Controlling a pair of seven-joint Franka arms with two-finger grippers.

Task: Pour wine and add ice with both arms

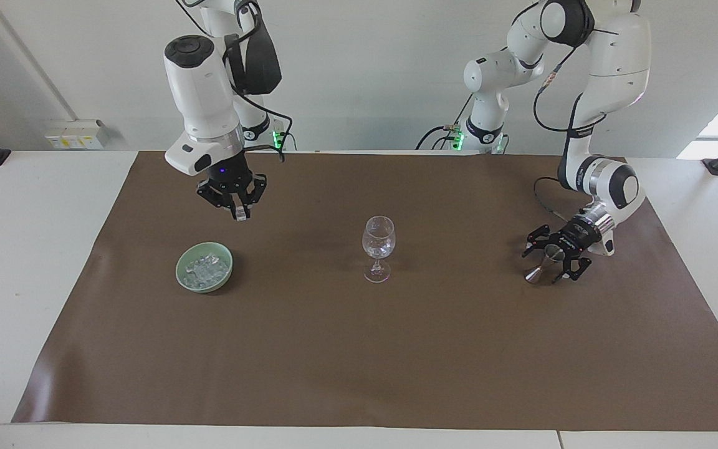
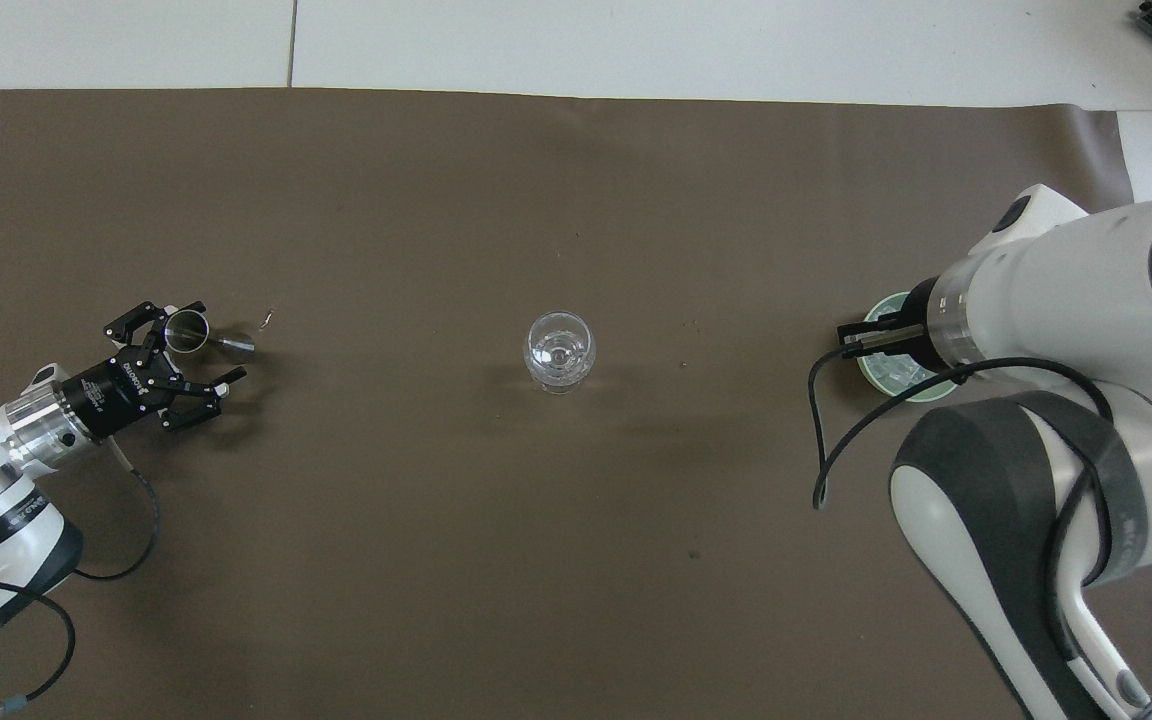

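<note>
The ice [image 1: 208, 269] lies heaped in a pale green bowl [image 1: 183, 274] toward the right arm's end of the brown mat. My right gripper [image 1: 239, 214] hangs high over the mat between bowl and wine glass [image 1: 378, 245], shut on one small clear ice cube. From overhead the right gripper [image 2: 848, 338] and its arm cover most of the bowl [image 2: 872, 376]. The stemmed wine glass [image 2: 558, 352] stands mid-mat. My left gripper [image 1: 546, 260] sits low at the left arm's end, open, with a small metal jigger [image 1: 543, 263] on the mat between its spread fingers, as the left gripper [image 2: 219, 340] and jigger [image 2: 188, 328] also show from above.
A brown mat [image 1: 359, 362] covers most of the white table [image 1: 16, 262]. A tiny scrap [image 2: 267, 318] lies on the mat just past the jigger. Black cables trail from both wrists.
</note>
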